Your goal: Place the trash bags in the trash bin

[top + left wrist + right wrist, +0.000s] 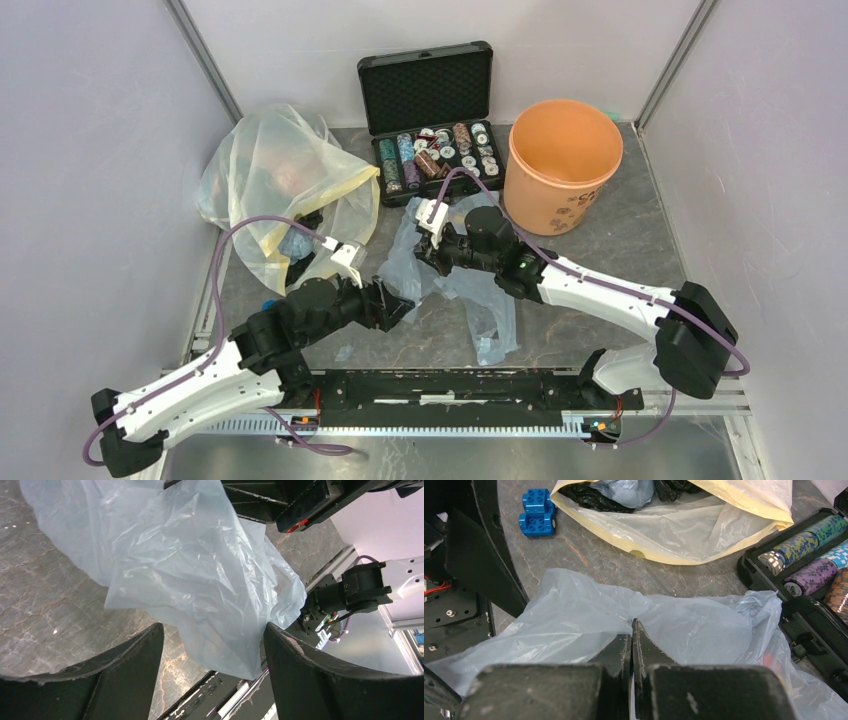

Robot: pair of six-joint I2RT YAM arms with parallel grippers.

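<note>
1. A grey stone-patterned table (620, 300) carries everything. Two robot arms reach in from its near edge.
2. A large yellowish translucent bag (285, 180) slumps toward the far left corner. It is not the one to move.
3. A black foam-lined case (430, 110) stands open at the far edge, with rows of chips inside.
4. The trash bin (562, 165), a round orange-tan bucket with dark paw prints, stands upright at the far right corner. Its mouth is open and nothing shows inside.
5. The pale blue bag (470, 295) lies crumpled near the table's middle, in front of the case and left of the bin, not yet inside it. It is thin, crinkly and see-through, so it probably weighs almost nothing, flops where unsupported and slips easily. A pinch on a gathered fold should hold better than one on a single flat layer.
6. The right gripper (633, 630) is clenched tight. Creases in the film run to its tips, so it seems to be pinching a fold of the pale blue bag.
7. The left gripper (212, 635) is released, its jaws wide apart. Loose film hangs in the gap without being squeezed.
8. A small blue toy block (538, 515) sits beside the yellowish bag.
</note>
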